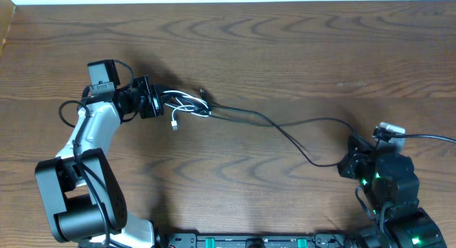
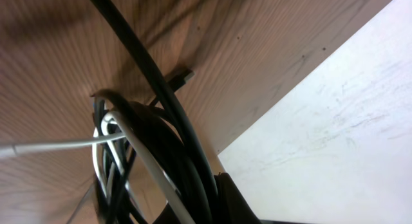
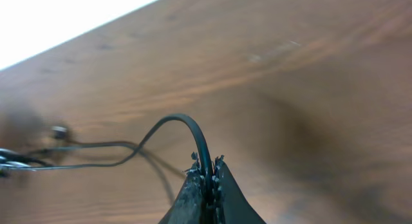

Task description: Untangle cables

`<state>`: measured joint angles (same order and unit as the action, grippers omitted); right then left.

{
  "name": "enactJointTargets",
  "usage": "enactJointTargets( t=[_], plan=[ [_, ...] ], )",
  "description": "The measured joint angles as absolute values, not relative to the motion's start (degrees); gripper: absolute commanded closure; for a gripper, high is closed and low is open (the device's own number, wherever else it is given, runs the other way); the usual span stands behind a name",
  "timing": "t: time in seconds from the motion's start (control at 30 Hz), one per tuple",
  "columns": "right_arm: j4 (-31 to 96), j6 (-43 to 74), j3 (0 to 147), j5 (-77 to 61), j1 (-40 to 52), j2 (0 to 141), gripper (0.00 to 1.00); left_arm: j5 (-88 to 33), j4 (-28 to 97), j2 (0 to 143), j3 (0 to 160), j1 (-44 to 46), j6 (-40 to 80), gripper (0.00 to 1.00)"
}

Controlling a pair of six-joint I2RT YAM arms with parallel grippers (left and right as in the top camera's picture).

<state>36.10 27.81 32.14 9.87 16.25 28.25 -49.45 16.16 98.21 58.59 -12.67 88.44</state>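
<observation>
Left wrist view: hard against the lens, the black cable (image 2: 145,63) and white cable (image 2: 148,163) loop together through the lower left, converging at a dark finger (image 2: 235,201) at the bottom edge, above the wooden table (image 2: 257,44).

Right wrist view: the right gripper (image 3: 207,179), bottom centre, has its jaws pinched on the black cable, which arcs up and trails off left.

Overhead: at upper left the left gripper (image 1: 151,98) clamps the bundle (image 1: 187,105); the black cable runs from there to the lower right.
</observation>
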Motion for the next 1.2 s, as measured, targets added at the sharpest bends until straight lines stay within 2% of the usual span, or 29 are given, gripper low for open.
enactJointTargets(
  t=[0.17, 0.27, 0.3, 0.37, 0.4, 0.43, 0.47, 0.73, 0.97, 1.2],
  plan=[
    [41.71, 29.58, 32.12, 17.52, 14.20, 31.51, 0.98, -49.65, 16.19, 98.21, 58.59, -12.67, 88.44, 0.92],
    [42.44, 32.86, 32.12, 21.06, 12.69, 34.92, 0.57, -49.84, 16.10, 98.21, 58.59, -12.67, 87.53, 0.93],
    [42.15, 33.78, 32.12, 21.65, 12.45, 36.10, 0.46, -50.46, 15.55, 98.21, 58.59, -12.67, 86.46, 0.92],
    [40.80, 34.46, 32.12, 20.93, 12.29, 37.93, 0.39, -52.10, 13.74, 98.21, 58.59, -12.67, 84.14, 0.92],
    [39.62, 34.20, 32.12, 19.97, 12.23, 38.76, 0.33, -53.39, 12.62, 98.21, 58.59, -12.67, 82.72, 0.92],
    [38.33, 33.74, 32.12, 18.57, 12.21, 39.51, 0.21, -54.43, 11.88, 98.21, 58.59, -12.67, 81.52, 0.92],
    [36.80, 32.82, 32.12, 16.51, 12.21, 40.29, 0.15, -55.55, 11.27, 98.21, 58.59, -12.67, 80.05, 0.92],
    [24.88, 30.28, 32.08, 0.69, 12.23, 41.76, 0.04, -65.49, 2.52, 98.24, 58.52, -12.64, 64.36, 0.92],
    [17.23, 29.71, 32.08, -16.53, 12.23, 42.61, 0.03, -80.51, -24.91, 98.21, 58.65, -11.09, 58.37, 0.92],
    [15.97, 29.69, 32.08, -25.56, 12.49, 49.69, 0.06, -87.29, -44.69, 97.91, 58.59, -1.80, 58.70, 0.92]
  ],
)
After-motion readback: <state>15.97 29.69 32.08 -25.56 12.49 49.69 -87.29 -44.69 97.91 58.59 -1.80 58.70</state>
